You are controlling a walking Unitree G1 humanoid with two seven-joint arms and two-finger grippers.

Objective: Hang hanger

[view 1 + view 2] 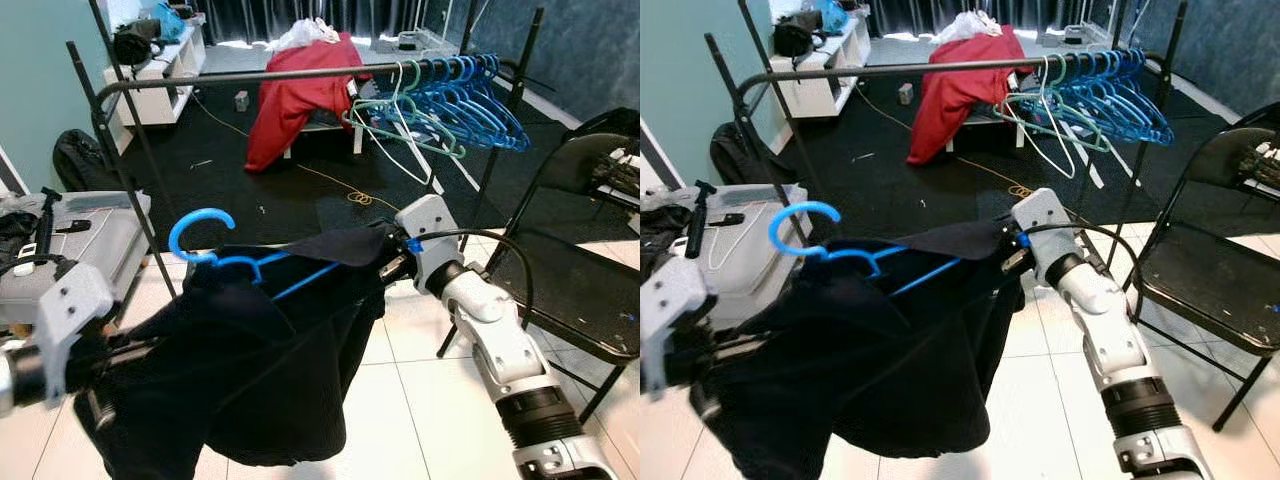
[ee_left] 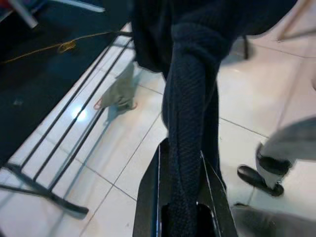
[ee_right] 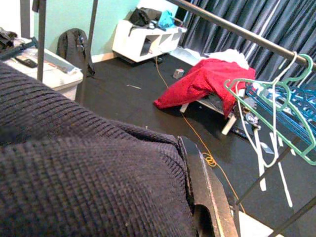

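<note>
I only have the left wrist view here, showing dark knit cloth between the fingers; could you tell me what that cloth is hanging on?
Observer: The black garment is on a blue hanger, its hook free and pointing up.
Operator: Thank you. Where is the rail?
Observer: The clothes rail stands ahead, beyond the hook.
Operator: Is the rail free?
Observer: Its right end carries a bunch of hangers; the left stretch is bare.
Operator: And the other arm?
Observer: The right gripper holds the garment's right shoulder.

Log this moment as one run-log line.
stage: carrying | left gripper: shut on black garment | right gripper: shut on black garment | blue hanger: off rail
</note>
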